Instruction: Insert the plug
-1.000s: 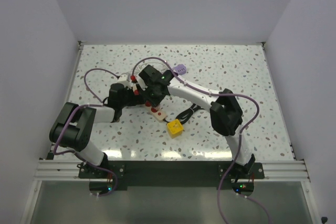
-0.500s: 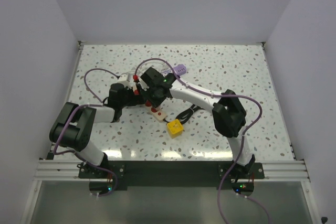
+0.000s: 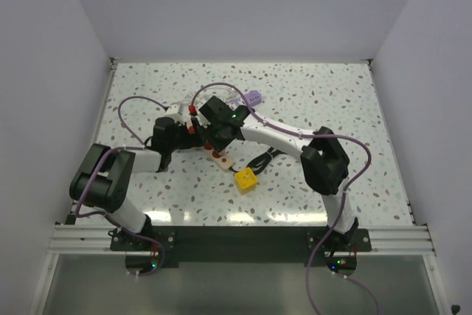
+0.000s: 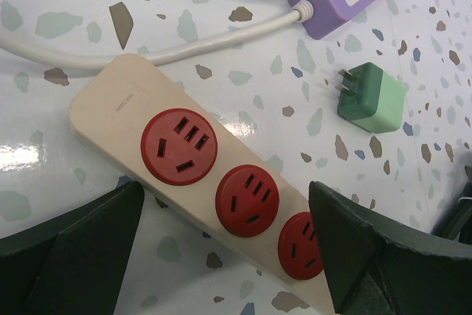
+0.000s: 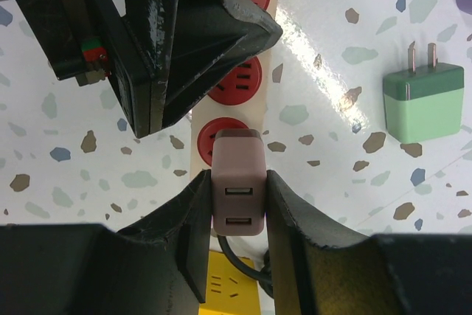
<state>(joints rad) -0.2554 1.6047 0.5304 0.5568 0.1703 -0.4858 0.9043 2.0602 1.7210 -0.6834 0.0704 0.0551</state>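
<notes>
A beige power strip (image 4: 125,119) with four red sockets lies on the speckled table; it also shows in the top view (image 3: 222,158). My left gripper (image 4: 221,256) is open, its dark fingers (image 4: 74,248) standing on either side of the strip's near end. My right gripper (image 5: 236,189) is shut on a mauve plug (image 5: 236,171) with two USB ports. It holds the plug right over the nearest red socket (image 5: 221,132), and whether the prongs touch is hidden. In the top view both grippers (image 3: 214,134) meet above the strip.
A green plug (image 4: 371,98) lies loose to the right of the strip, prongs showing; it also shows in the right wrist view (image 5: 424,101). A purple power strip (image 3: 252,98) lies farther back. A yellow cube socket (image 3: 246,178) with a black cable sits just in front.
My right arm's elbow has drifted slightly right and the wrist has shifted a little over the strip. The left arm has not moved.
</notes>
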